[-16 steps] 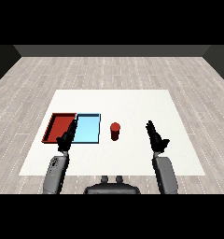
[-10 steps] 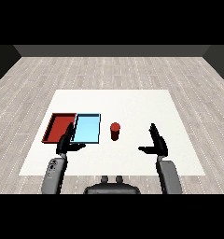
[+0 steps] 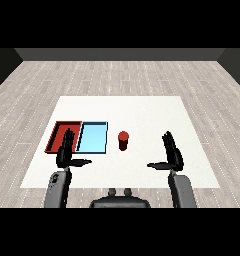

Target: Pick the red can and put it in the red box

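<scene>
A small red can (image 3: 123,140) stands upright on the white table, just right of the light blue tray (image 3: 92,137). The red tray (image 3: 58,133) lies to the left of the blue one, touching it. My right hand (image 3: 171,154) hovers open to the right of the can, fingers straight and thumb pointing toward it, well apart from it. My left hand (image 3: 67,151) is open too, over the near edge of the red and blue trays. Neither hand holds anything.
The white table (image 3: 142,112) reaches back beyond the trays and right past my right hand. A grey wood floor (image 3: 120,75) surrounds it. Both trays hold nothing that I can see.
My right hand has drifted slightly down and right, its thumb spread out toward the can. The left hand has shifted left. The can stays in place.
</scene>
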